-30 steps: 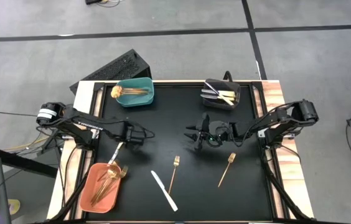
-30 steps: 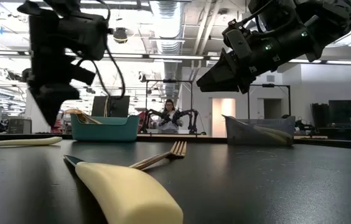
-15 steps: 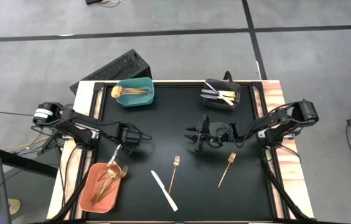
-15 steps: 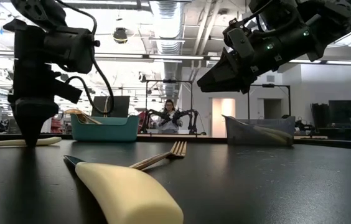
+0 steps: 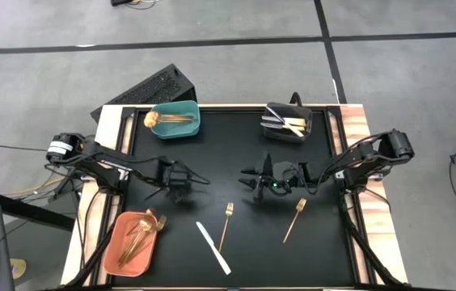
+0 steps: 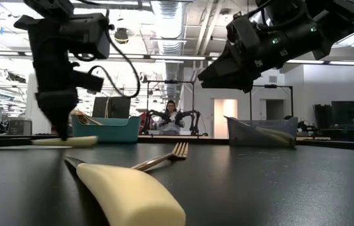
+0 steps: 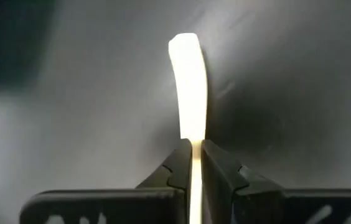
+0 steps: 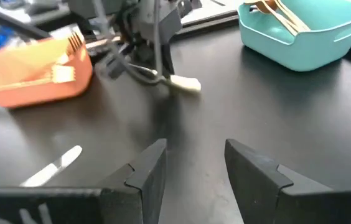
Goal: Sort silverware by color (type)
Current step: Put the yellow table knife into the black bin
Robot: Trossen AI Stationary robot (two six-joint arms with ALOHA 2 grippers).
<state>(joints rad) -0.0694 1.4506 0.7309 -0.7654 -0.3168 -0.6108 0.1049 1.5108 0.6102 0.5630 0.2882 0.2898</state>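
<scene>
While the right gripper point(image 5: 254, 179) hovers with jaws spread at table centre, the left gripper point(image 5: 168, 191), at nine o'clock, clamps a cream-handled utensil point(image 7: 189, 84).

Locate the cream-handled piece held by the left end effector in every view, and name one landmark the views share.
High view: mostly hidden under the left end effector, left of centre on the mat.
Low view: cream-handled piece at left, below the left arm.
Left wrist view: centre, handle rising from the shut fingers.
Right wrist view: upper middle, cream tip.
Shared landmark: teal bin, not in the left wrist view.
</scene>
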